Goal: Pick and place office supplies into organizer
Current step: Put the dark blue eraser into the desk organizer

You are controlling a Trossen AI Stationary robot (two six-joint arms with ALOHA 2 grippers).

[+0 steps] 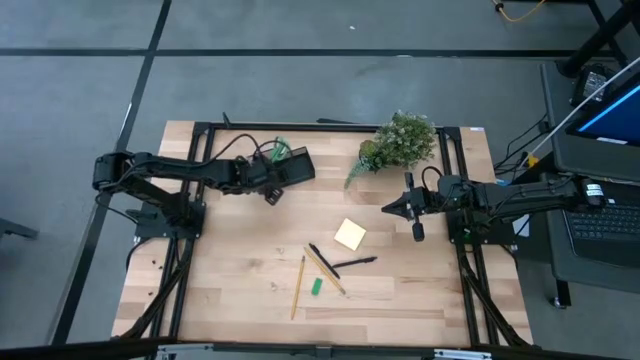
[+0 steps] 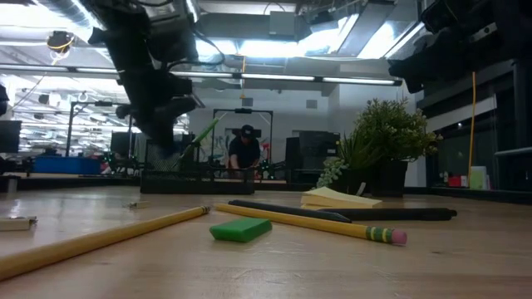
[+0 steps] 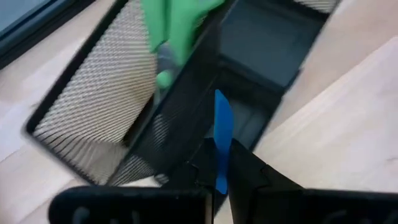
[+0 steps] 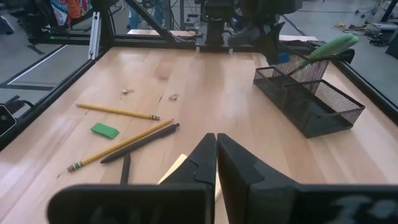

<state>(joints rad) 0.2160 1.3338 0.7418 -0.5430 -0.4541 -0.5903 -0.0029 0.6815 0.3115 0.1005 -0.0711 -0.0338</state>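
The black organizer (image 1: 296, 165) stands at the table's far left-centre, and green-handled scissors (image 3: 174, 28) stick up out of its mesh compartment (image 3: 106, 106). My left gripper (image 3: 219, 177) hovers over the organizer's solid compartments, shut on a small blue block (image 3: 221, 127). On the table's middle lie the pale yellow sticky-note pad (image 1: 350, 234), two yellow pencils (image 1: 298, 286), black pens (image 1: 356, 263) and a green block (image 1: 316, 286). My right gripper (image 1: 392, 208) is shut and holds nothing; it hangs right of the pad, near the plant. My left gripper pinches the blue block between its two fingers by the block's lower end (image 3: 220, 167). It comes from above, pointing down at the organizer. The block is lifted clear and sticks out beyond the fingertips over an open compartment (image 3: 245, 118).
A leafy plant (image 1: 400, 140) stands at the far edge, right of the organizer. Black frame rails (image 1: 470, 260) run along the table's left and right sides. Bare wood lies at the table's near left. A person (image 2: 244, 151) stands in the room far behind the table.
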